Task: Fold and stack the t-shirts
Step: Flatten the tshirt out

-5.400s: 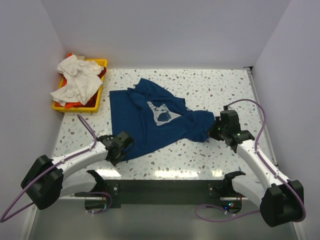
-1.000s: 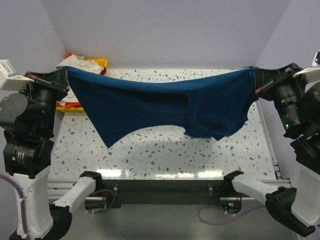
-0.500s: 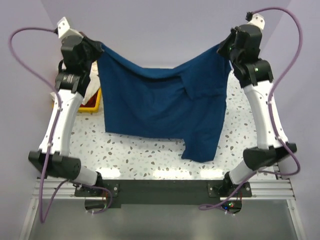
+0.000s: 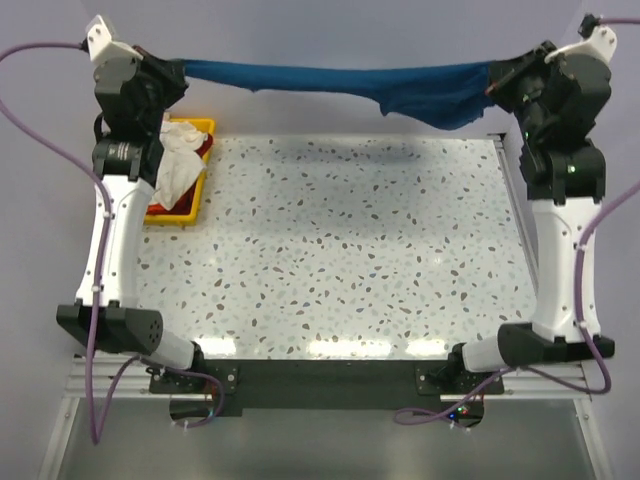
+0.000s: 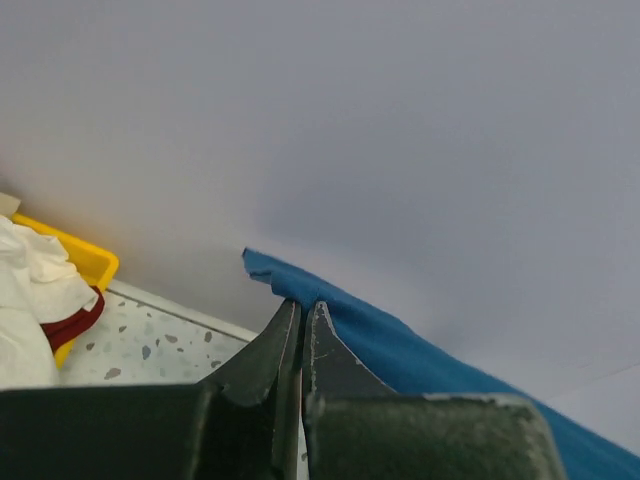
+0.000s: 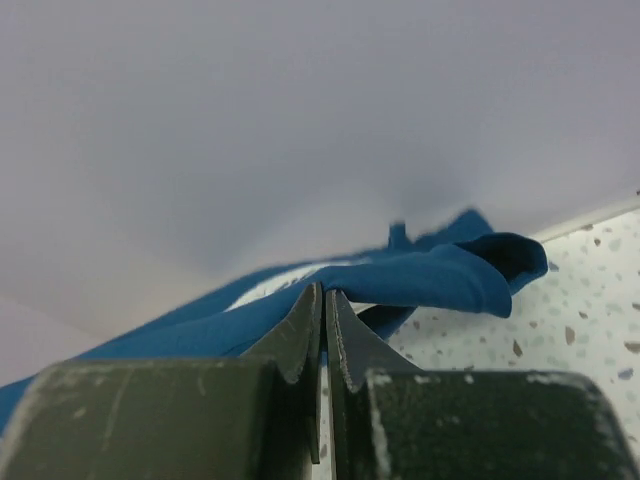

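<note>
Top external view first, starting at the left: the yellow tray (image 4: pixel 172 213) sits at the far left corner of the table (image 4: pixel 350 250). A white t-shirt (image 4: pixel 176 160) is heaped in it and spills over its near side, with a sliver of orange-red t-shirt (image 4: pixel 206 146) showing beside it. Over that corner the left claw (image 4: pixel 176 70) is raised high, its fingers pressed together on one end of the navy t-shirt (image 4: pixel 330 78). Through the left wrist camera only a small corner of cloth pokes past the tips, so the bite looks thin to me.

From there the navy t-shirt runs across as a narrow, nearly taut band, well above the table and close to the back wall (image 4: pixel 330 30), touching nothing beneath it. Toward the right it thickens into a sagging, rumpled clump just beside the right claw (image 4: pixel 497 80), which is likewise clamped on the fabric. The right wrist camera shows a rolled fold hanging past the tips and a pale patch, perhaps the print.

What worries me is how tight the cloth is. Any wider spread of the arms could drag that thin left corner out of the pinch and drop the shirt on one side. The bunch at the right would likely land as a crease unless it is shaken out. Lowering on the left could also drape the cloth onto the tray and snag the white t-shirt.
</note>
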`<action>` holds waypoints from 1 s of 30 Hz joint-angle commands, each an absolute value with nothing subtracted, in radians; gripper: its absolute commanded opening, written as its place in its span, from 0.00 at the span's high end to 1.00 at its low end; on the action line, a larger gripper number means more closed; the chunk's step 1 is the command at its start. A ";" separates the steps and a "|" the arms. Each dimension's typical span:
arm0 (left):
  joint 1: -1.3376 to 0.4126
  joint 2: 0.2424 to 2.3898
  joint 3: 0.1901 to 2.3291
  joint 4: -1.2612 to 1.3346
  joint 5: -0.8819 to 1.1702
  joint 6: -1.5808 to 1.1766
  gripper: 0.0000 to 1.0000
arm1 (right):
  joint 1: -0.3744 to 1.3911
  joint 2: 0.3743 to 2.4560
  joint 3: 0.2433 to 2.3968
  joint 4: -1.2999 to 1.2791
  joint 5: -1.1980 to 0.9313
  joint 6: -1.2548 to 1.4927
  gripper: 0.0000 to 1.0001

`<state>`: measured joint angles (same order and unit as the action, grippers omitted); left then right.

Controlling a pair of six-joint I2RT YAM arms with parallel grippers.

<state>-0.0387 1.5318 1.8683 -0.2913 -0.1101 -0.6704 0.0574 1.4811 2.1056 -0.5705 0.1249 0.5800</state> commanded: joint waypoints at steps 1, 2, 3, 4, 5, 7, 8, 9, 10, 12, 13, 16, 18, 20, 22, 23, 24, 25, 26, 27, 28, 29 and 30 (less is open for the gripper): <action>-0.029 1.410 1.610 -0.209 -0.097 -0.690 1.00 | 0.052 1.363 1.884 -0.564 0.081 0.594 1.00; -0.029 1.360 1.542 -0.198 -0.095 -0.699 1.00 | 0.051 1.339 1.820 -0.572 0.080 0.594 1.00; -0.029 1.336 1.476 -0.187 -0.094 -0.721 1.00 | 0.051 1.313 1.675 -0.560 0.077 0.592 1.00; -0.029 1.316 1.347 -0.161 -0.094 -0.724 1.00 | 0.051 1.293 1.605 -0.557 0.084 0.586 1.00; -0.029 1.287 1.285 -0.157 -0.087 -0.748 1.00 | 0.051 1.260 1.475 -0.564 0.098 0.587 1.00; -0.029 1.270 1.116 -0.135 -0.078 -0.765 1.00 | 0.048 1.236 1.344 -0.565 0.130 0.591 1.00; -0.029 1.263 1.062 -0.126 -0.063 -0.776 1.00 | 0.045 1.229 1.280 -0.539 0.133 0.592 0.99; -0.029 1.264 1.010 -0.115 -0.052 -0.800 1.00 | 0.043 1.221 1.155 -0.522 0.129 0.601 0.96; -0.029 1.273 0.909 -0.082 -0.032 -0.813 1.00 | 0.040 1.227 1.097 -0.497 0.121 0.607 0.93; -0.029 1.295 0.824 -0.058 -0.022 -0.851 1.00 | 0.034 1.265 0.968 -0.437 0.092 0.618 0.89; -0.029 1.320 0.763 -0.052 -0.018 -0.862 1.00 | 0.032 1.282 0.942 -0.428 0.078 0.620 0.87; -0.031 1.335 0.675 -0.048 -0.024 -0.877 1.00 | 0.031 1.324 0.874 -0.413 0.057 0.611 0.60; -0.031 1.324 0.647 -0.054 -0.044 -0.871 1.00 | 0.029 1.299 0.816 -0.413 0.054 0.606 0.41; -0.031 1.298 0.612 -0.071 -0.052 -0.871 1.00 | 0.031 1.217 0.737 -0.410 0.052 0.614 0.29; -0.031 1.264 0.577 -0.077 -0.064 -0.879 1.00 | 0.031 1.117 0.691 -0.428 0.040 0.620 0.23; -0.031 1.255 0.569 -0.080 -0.077 -0.880 1.00 | 0.032 1.083 0.642 -0.440 0.008 0.624 0.23; -0.031 1.246 0.558 -0.081 -0.080 -0.879 1.00 | 0.032 1.037 0.612 -0.440 -0.012 0.638 0.23; -0.031 1.238 0.555 -0.084 -0.081 -0.879 1.00 | 0.032 0.960 0.585 -0.449 -0.029 0.649 0.23; -0.031 1.236 0.554 -0.087 -0.084 -0.879 1.00 | 0.032 0.913 0.531 -0.468 -0.041 0.660 0.23; -0.031 1.232 0.552 -0.089 -0.086 -0.876 1.00 | 0.034 0.878 0.511 -0.483 -0.060 0.672 0.23; -0.031 1.229 0.551 -0.095 -0.089 -0.873 1.00 | 0.034 0.844 0.491 -0.498 -0.064 0.673 0.24; -0.031 1.223 0.548 -0.097 -0.101 -0.868 1.00 | 0.035 0.780 0.459 -0.524 -0.069 0.676 0.25; -0.031 1.220 0.545 -0.101 -0.106 -0.868 1.00 | 0.035 0.760 0.448 -0.538 -0.075 0.675 0.25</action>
<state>-0.0349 1.2465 0.5575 -0.1349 -0.0612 -0.8570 0.0338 0.8227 0.4931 -0.4870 -0.0242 0.6483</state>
